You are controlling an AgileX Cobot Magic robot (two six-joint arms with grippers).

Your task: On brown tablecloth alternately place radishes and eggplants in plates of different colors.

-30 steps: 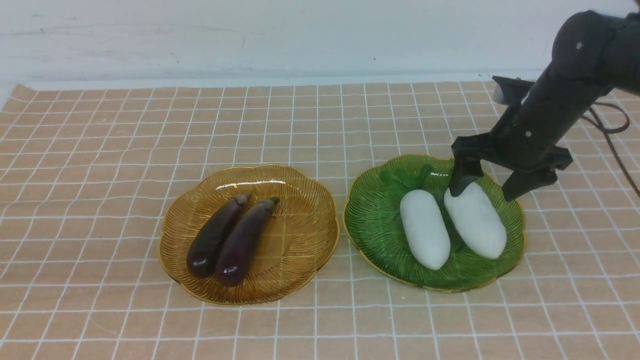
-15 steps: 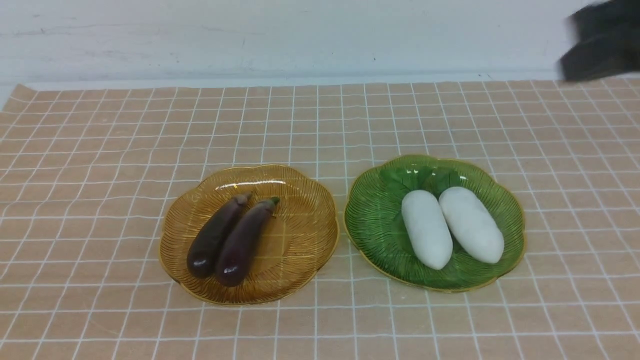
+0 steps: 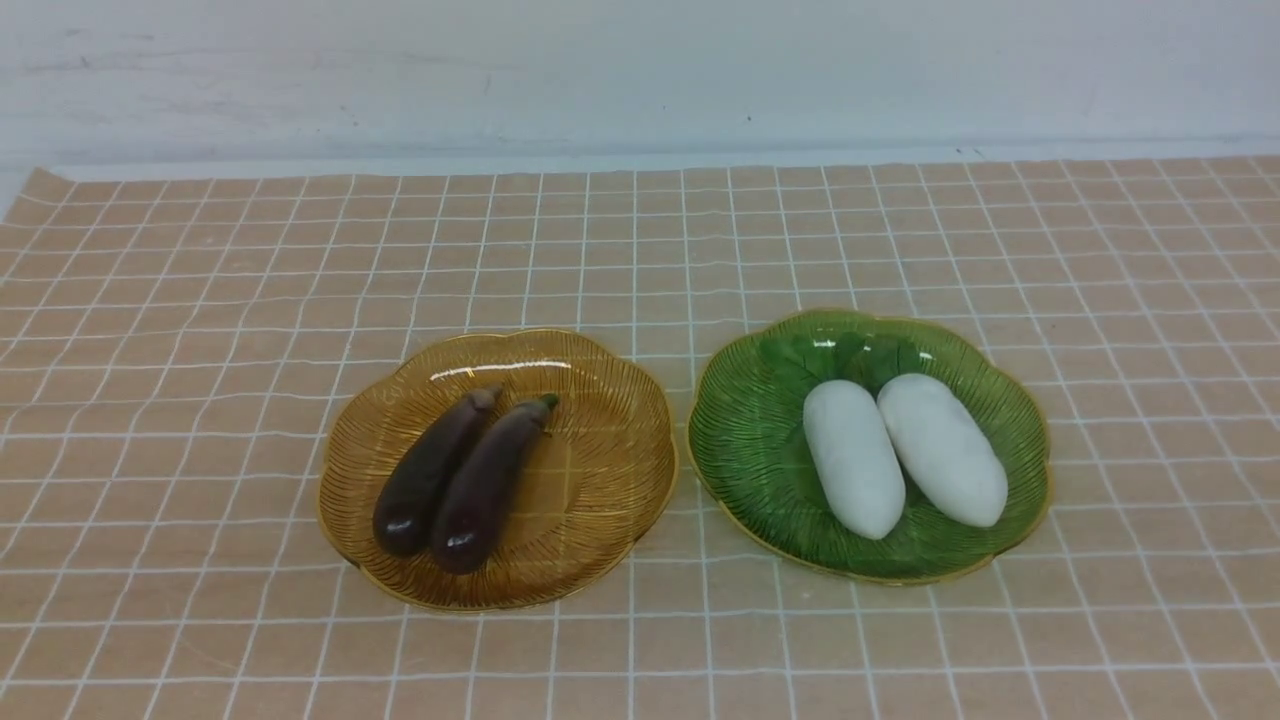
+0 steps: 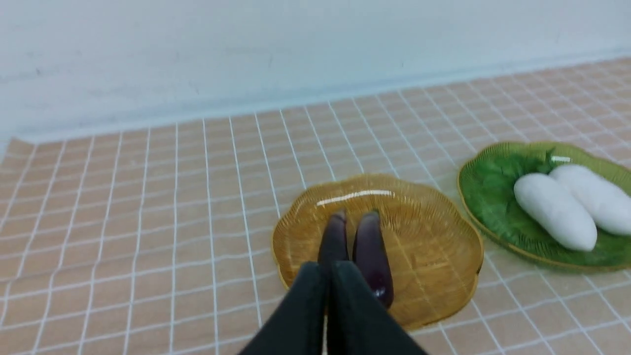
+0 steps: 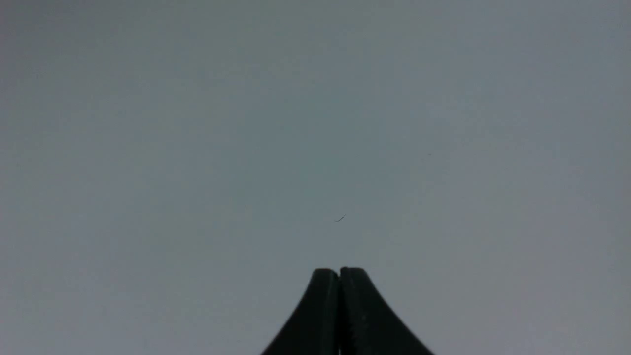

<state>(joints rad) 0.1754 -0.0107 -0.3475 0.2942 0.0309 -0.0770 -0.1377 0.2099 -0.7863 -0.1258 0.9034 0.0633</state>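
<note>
The eggplants' (image 3: 465, 475) stems point away, slightly rightward.

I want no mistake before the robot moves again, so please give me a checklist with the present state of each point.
1. Both eggplants lie in the amber plate: ok
2. Both white radishes lie in the green plate: ok
3. Left gripper shut, holding nothing: ok
4. Right gripper shut, holding nothing: ok
5. Undersides of the vegetables undamaged: cannot tell
</note>
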